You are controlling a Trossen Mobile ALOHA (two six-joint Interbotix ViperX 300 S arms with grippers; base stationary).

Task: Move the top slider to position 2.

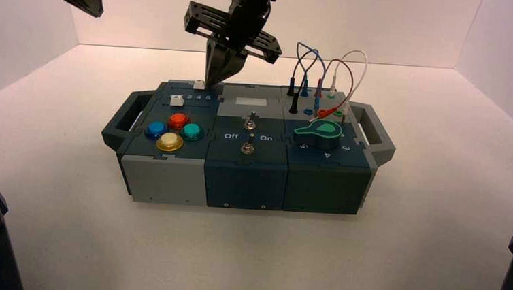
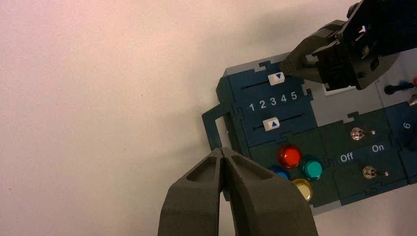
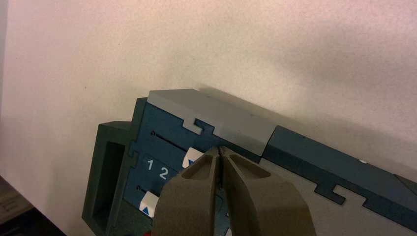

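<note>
Pale table, one end effector beside top slider.

"What's around the setup?"
"A pale tabletop, with a straight far edge."
"And past that edge?"
"A plain white back wall, pinkish in tone."
"Anything to the sides?"
"A left side wall and a right side wall, both pale, meeting the back one at upright corners."
"The light?"
"Soft, with faint shadows."

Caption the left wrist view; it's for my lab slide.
Right gripper at the top slider's white knob, above the numerals 1 to 5.
</note>
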